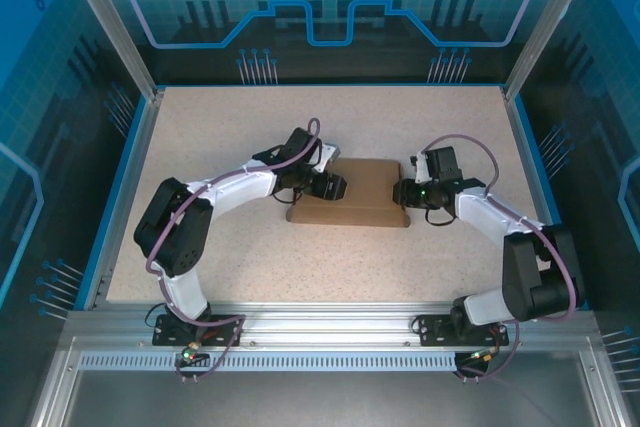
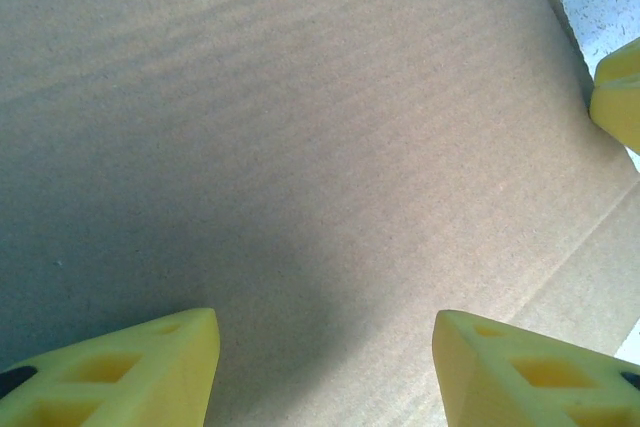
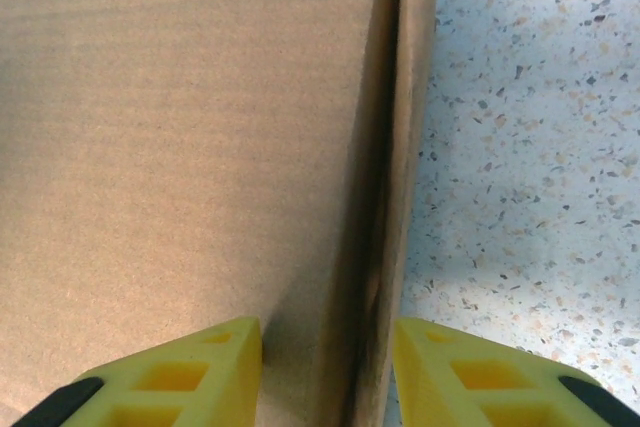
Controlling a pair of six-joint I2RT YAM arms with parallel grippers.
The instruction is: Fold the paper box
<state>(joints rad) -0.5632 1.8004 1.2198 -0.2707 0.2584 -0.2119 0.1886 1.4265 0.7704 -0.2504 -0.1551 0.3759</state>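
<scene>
- L gripper (image 2: 325, 352): yellow fingers apart, nothing btwn them, over the lid of the flat brown cardboard paper box (image 2: 300, 147).
- R gripper (image 3: 328, 352): jaws apart, straddling box's side wall, lower centre of frame, not clamped.
- Box at centre of speckled table (image 1: 250, 257).

Overhead; wrist close-ups on paper box (image 1: 352, 190)
</scene>
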